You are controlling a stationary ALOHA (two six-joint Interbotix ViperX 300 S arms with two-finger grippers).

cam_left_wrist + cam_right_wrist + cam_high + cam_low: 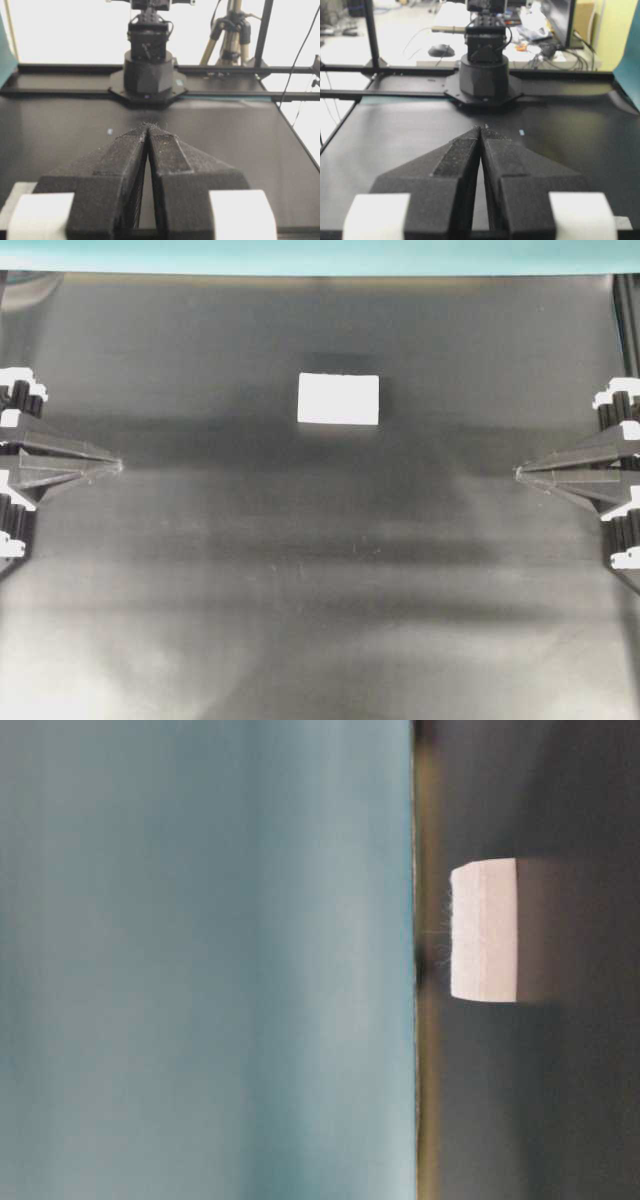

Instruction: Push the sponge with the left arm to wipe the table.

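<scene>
Sponge [339,399] is sitting by itself on the table [300,620], a bit up from the middle in your overhead view and closer to the teal strip [320,256] at the far edge than to the near edge. It's a plain white block lying flat, nothing touching it. From the table-level camera, which is turned sideways, you get the sponge [484,930] standing off the dark surface with the teal backdrop [200,960] behind it, a few loose fibres sticking out of one face.

Your left gripper [118,465] is parked at the left edge of the overhead shot, pointing in toward the centre, well apart from the sponge and slightly nearer the front than it. Fingers are pinched together to a point, holding nothing; the left wrist cam shows the two black foam fingers [122,165] meeting at the tips with only a thin slit between them further back.

Right gripper [517,473] mirrors it on the other side: tips together, nothing in them, same story on its own wrist cam [481,131]. Each wrist view looks straight across at the opposite arm's base [148,75].
</scene>
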